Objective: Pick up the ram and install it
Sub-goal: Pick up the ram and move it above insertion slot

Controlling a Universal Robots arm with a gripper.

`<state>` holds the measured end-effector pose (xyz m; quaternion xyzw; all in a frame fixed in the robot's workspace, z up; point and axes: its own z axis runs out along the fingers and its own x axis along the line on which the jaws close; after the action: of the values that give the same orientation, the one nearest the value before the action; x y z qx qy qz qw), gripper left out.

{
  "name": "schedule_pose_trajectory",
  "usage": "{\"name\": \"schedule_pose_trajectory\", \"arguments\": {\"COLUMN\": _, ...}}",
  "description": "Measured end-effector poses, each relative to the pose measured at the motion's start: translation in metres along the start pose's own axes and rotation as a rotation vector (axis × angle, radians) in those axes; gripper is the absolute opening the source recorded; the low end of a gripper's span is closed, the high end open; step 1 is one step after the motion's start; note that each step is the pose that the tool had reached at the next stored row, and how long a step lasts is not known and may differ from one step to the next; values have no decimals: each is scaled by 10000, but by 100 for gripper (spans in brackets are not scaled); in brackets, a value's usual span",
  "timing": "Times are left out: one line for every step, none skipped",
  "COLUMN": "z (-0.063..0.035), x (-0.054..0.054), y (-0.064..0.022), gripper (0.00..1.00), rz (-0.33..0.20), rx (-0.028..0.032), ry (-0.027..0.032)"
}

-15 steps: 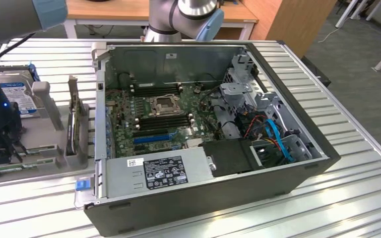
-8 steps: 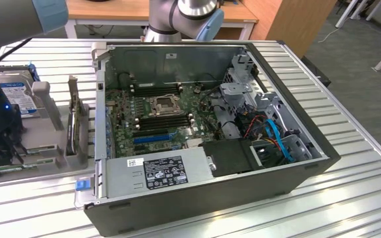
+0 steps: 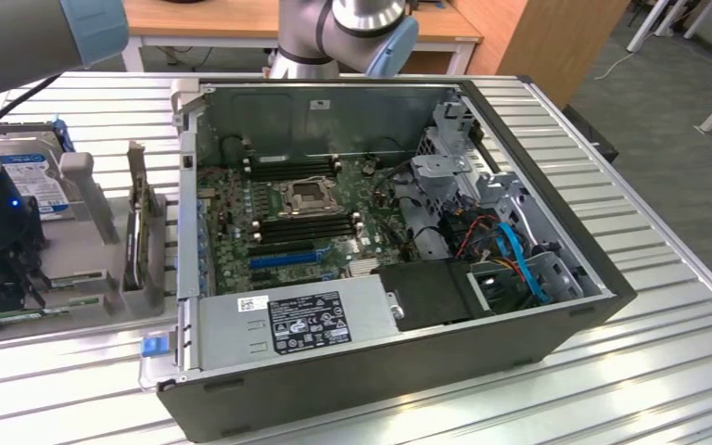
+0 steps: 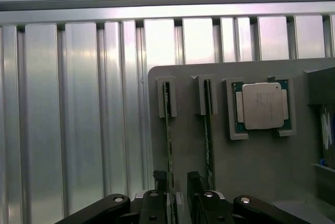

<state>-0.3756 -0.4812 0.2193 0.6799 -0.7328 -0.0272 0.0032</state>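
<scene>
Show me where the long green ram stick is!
The thin green ram stick stands in the grey holder tray at the exterior view's left, between the open fingers, near the square silver processor chip.

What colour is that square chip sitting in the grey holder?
The chip is silver on top, with a green rim around it; the wrist view shows it best.

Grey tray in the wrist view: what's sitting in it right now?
A ram stick and a second stick stand on edge in slots, a silver processor beside them. The open end effector straddles the first and hides their near ends.
</scene>
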Motion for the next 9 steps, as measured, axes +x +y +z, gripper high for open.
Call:
{"name": "schedule_pose_trajectory", "arguments": {"z": 0, "x": 0, "y": 0, "gripper": 30, "rz": 0, "rx": 1, "ry": -1}}
{"name": "schedule_pose_trajectory", "arguments": {"z": 1, "x": 0, "y": 0, "gripper": 30, "rz": 0, "rx": 1, "ry": -1}}
{"name": "schedule_pose_trajectory", "arguments": {"z": 1, "x": 0, "y": 0, "gripper": 30, "rz": -4, "rx": 1, "ry": -1}}
{"name": "schedule_pose_trajectory", "arguments": {"z": 1, "x": 0, "y": 0, "gripper": 30, "rz": -21, "rx": 0, "ry": 0}}
{"name": "schedule_pose_trajectory", "arguments": {"z": 0, "x": 0, "y": 0, "gripper": 30, "rz": -64, "rx": -2, "ry": 2}}
{"name": "schedule_pose_trajectory", "arguments": {"z": 1, "x": 0, "y": 0, "gripper": 30, "rz": -117, "rx": -3, "ry": 4}}
{"name": "schedule_pose_trajectory", "arguments": {"z": 1, "x": 0, "y": 0, "gripper": 30, "rz": -179, "rx": -5, "ry": 7}}
{"name": "schedule_pose_trajectory", "arguments": {"z": 1, "x": 0, "y": 0, "gripper": 30, "rz": -245, "rx": -7, "ry": 10}}
{"name": "schedule_pose_trajectory", "arguments": {"z": 1, "x": 0, "y": 0, "gripper": 30, "rz": -310, "rx": -9, "ry": 13}}
